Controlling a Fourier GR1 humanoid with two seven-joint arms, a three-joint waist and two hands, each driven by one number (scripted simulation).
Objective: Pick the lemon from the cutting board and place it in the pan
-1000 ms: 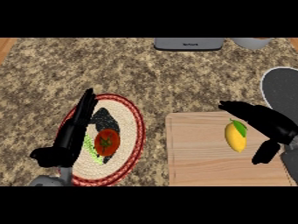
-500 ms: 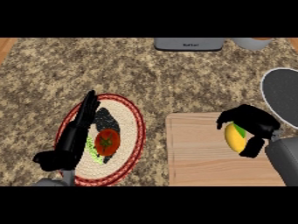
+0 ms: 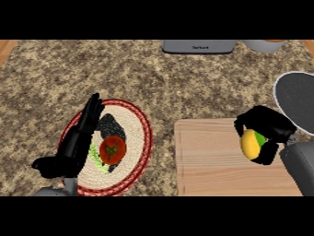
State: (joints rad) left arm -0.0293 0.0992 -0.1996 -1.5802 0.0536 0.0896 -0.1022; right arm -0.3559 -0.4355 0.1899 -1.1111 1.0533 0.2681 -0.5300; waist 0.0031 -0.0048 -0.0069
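Note:
The yellow lemon [image 3: 252,143] with a green patch sits over the wooden cutting board [image 3: 213,161] at the lower right. My right hand [image 3: 266,125] is curled over it from the right, fingers wrapping its top and far side. The dark pan [image 3: 307,102] with a pale rim lies at the right edge, just beyond the board. My left hand [image 3: 78,138] rests open at the lower left, fingers stretched up over a woven plate.
A red-rimmed woven plate [image 3: 137,123] holds a tomato [image 3: 112,150] and some greens. A grey appliance [image 3: 199,45] and a pale cup [image 3: 263,44] stand at the counter's back edge. Wooden floor shows at both upper corners.
My right hand has gone from open beside the lemon to curled round it. The left hand has stayed still.

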